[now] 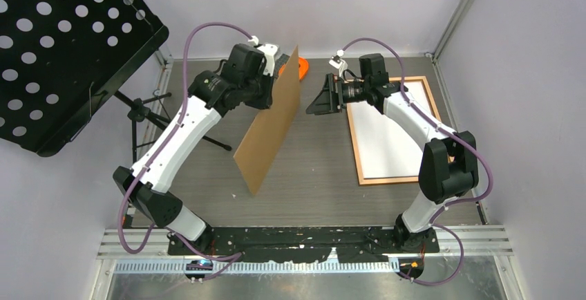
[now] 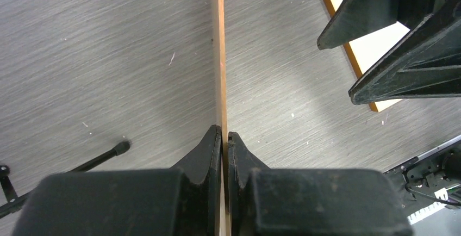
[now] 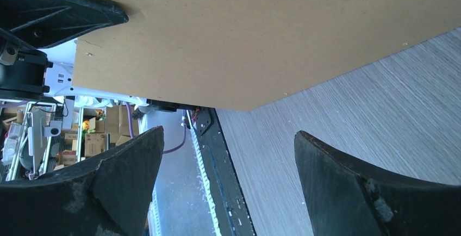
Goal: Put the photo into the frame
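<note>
Left gripper (image 2: 224, 136) pinched on the photo, a stiff rectangular panel with its plain brown back showing, held upright on edge; right gripper (image 3: 228, 138) spread and empty.
Thin light orange-brown wooden frame (image 1: 354, 149) lies flat to the right, holding a white sheet (image 1: 387, 141), probably the frame's backing. Next, likely: lay the photo over it with the edges squared. Bare grey table (image 1: 311, 175) between them gives room, but the right arm (image 1: 414, 117) overhangs the frame.

One frame (image 1: 388, 180), one white backing inside the frame, one brown-backed photo (image 1: 269, 134) left of the frame, one orange object (image 1: 303, 70) at the back of the table, one perforated black stand (image 1: 62, 44) far left, two arms, left arm (image 1: 176, 137) and right arm (image 1: 414, 117).
</note>
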Available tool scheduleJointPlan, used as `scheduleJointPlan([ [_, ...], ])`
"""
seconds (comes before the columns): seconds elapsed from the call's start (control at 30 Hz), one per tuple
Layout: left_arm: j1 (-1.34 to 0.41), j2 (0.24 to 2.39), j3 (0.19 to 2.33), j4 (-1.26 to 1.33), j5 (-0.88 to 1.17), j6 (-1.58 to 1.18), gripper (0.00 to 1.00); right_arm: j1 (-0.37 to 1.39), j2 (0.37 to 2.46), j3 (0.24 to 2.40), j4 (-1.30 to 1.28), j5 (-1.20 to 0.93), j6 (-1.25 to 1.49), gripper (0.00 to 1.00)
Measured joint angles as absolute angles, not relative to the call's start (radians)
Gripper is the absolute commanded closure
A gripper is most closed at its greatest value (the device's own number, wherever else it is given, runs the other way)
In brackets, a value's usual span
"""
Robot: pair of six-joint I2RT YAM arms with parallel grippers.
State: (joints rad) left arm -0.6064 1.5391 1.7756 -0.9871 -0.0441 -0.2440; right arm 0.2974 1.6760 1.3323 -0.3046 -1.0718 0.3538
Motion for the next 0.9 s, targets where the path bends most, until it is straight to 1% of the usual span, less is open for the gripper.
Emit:
scheduleJointPlan([
  [0.27,-0.606,1.562,1.797,-0.982,-0.040,-0.250,0.87,0.304,1.705,1.346,-0.223,-1.069,0.419,0.04],
  [0.37,-0.606,1.576,1.797,-0.978,-0.026,-0.258,0.83,0.313,1.732,1.354,-0.173,-1.062,0.460,0.04],
  [0.5,-0.607,1.579,1.790,-0.973,0.009,-0.275,0.72,0.328,1.765,1.361,-0.098,-1.055,0.534,0.04],
  [0.6,-0.608,1.579,1.776,-0.957,0.038,-0.289,0.68,0.341,1.788,1.386,-0.061,-1.049,0.578,0.04],
  [0.9,-0.615,1.536,1.697,-0.927,0.122,-0.331,0.60,0.381,1.796,1.436,0.081,-1.028,0.713,0.04],
])
